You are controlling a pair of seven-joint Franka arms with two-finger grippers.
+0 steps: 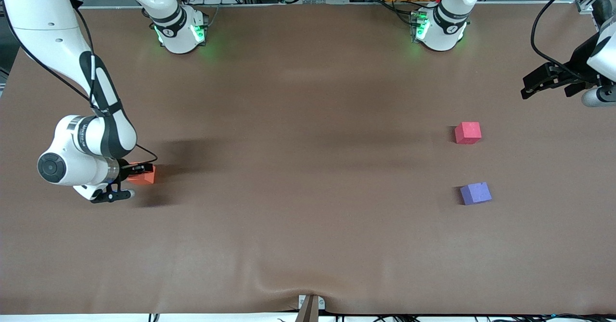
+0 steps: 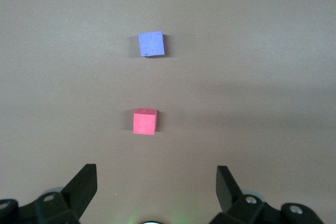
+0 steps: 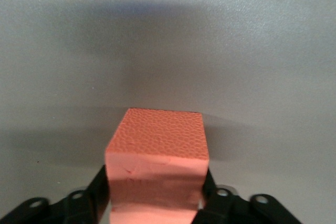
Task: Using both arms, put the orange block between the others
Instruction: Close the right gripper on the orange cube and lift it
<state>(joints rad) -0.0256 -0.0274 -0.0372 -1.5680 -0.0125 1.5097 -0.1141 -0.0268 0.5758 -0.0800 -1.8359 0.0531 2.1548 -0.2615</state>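
Found the right end effector [image 1: 142,170] low at the right arm's end of the worktop [image 1: 308,177], still closing around the orange block [image 1: 146,177]. Saw, in the right wrist view, one black finger [image 3: 101,192] beside one side of the block [image 3: 157,145] and the other finger beside the other side, with the block's pebbled top face and one smooth side face showing between them. Could not tell whether the block rested on the worktop or hung just clear of it. Noted the right arm [image 1: 101,134] bent down from its green-lit base [image 1: 180,31] with the wrist close above the surface.

Found the left end effector [image 1: 528,87] up in the air over the left arm's end of the worktop, released, with jaws spread wide and nothing between them. Saw both fingertips [image 2: 84,182] standing well apart in the left wrist view, with bare worktop in the gap. Judged the left arm waiting.

Placed the red cube [image 1: 468,133] and the purple cube [image 1: 475,193] toward the left arm's end of the worktop, apart from each other with a clear gap between, purple nearer to the front camera than red. Caught both in the left wrist view too, red [image 2: 144,121] and purple [image 2: 151,43], each flat on the surface. Placed the orange block well apart from both, toward the other arm's end of the worktop.
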